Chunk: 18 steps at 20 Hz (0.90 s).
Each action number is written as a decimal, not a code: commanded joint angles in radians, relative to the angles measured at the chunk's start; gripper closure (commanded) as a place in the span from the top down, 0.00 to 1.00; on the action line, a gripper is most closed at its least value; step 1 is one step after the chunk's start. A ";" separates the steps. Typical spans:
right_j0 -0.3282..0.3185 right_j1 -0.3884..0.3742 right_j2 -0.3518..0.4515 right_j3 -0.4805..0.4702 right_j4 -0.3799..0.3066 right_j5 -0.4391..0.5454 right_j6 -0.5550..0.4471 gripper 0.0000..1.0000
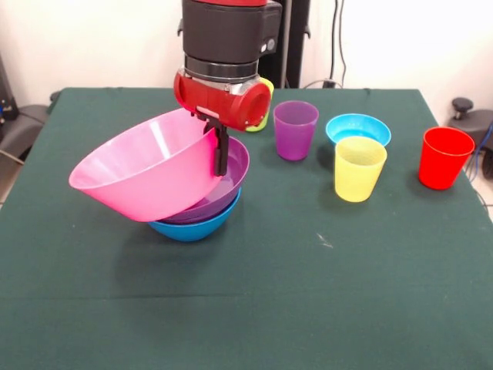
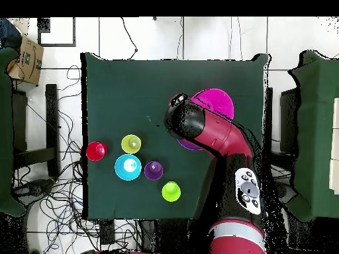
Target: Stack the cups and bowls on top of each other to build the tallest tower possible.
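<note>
My gripper [image 1: 218,168] is shut on the right rim of the very large pink bowl [image 1: 146,173], which tilts to the left. It hangs over the large purple bowl [image 1: 236,165], nested in the medium blue bowl [image 1: 192,229]; these form the tower. The purple cup [image 1: 296,129], yellow cup [image 1: 360,168] and red cup [image 1: 444,157] stand upright to the right, with the light blue bowl [image 1: 358,128] behind the yellow cup. The lime green cup [image 1: 266,117] is mostly hidden behind my wrist. In the overhead view the arm covers the tower except the pink bowl [image 2: 216,104] and a sliver of the large purple bowl. The small red and orange bowls are out of view.
The dark green table [image 1: 323,293] carries everything. In the overhead view the red cup [image 2: 96,151], yellow cup [image 2: 131,143], light blue bowl [image 2: 128,167], purple cup [image 2: 153,170] and lime green cup [image 2: 171,191] cluster left of my arm.
</note>
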 commanded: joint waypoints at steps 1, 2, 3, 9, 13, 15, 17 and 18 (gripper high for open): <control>0.048 0.030 0.042 0.027 0.002 0.019 0.156 0.00; 0.054 0.025 0.033 0.028 0.002 0.020 0.160 0.00; 0.063 0.016 0.023 0.031 0.001 0.025 0.164 0.00; 0.105 -0.051 -0.043 0.047 -0.002 0.104 0.169 0.00; 0.108 -0.084 -0.062 0.054 -0.002 0.151 0.151 0.00; 0.108 -0.094 -0.066 0.061 -0.002 0.154 0.145 0.00; 0.110 -0.103 -0.072 0.064 -0.004 0.163 0.142 0.00; 0.112 -0.100 -0.071 0.065 -0.004 0.160 0.144 0.00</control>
